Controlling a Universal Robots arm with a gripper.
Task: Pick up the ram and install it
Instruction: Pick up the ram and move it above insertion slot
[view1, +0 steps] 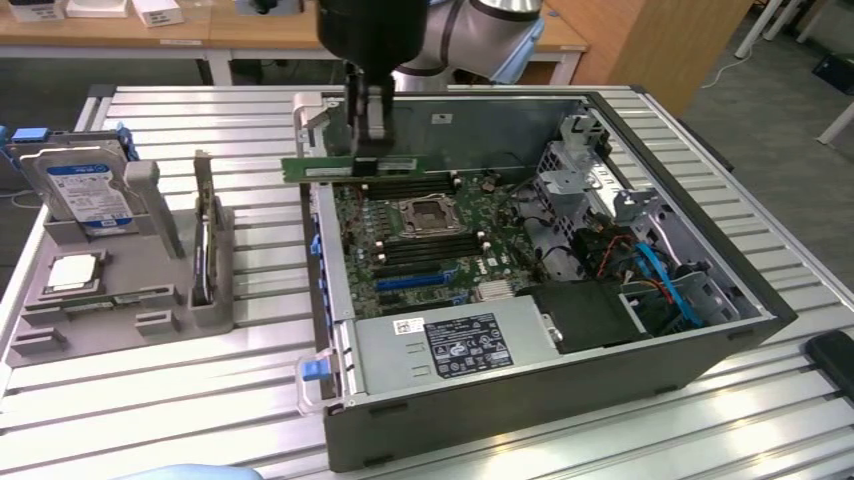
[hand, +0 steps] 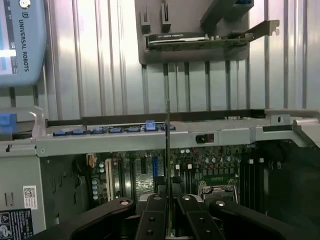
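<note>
The ram, a long green stick, hangs level over the back left edge of the open computer case. My gripper comes straight down from above and is shut on the ram's middle. In the wrist view the ram appears edge-on as a thin line running out from between my fingers, with my gripper above the motherboard. The motherboard with its CPU socket and dark memory slots lies below and in front of the ram.
A grey holder at the exterior view's left carries a hard drive, a square silver chip and an upright card. The case holds a power supply, blue cables and a drive cage.
</note>
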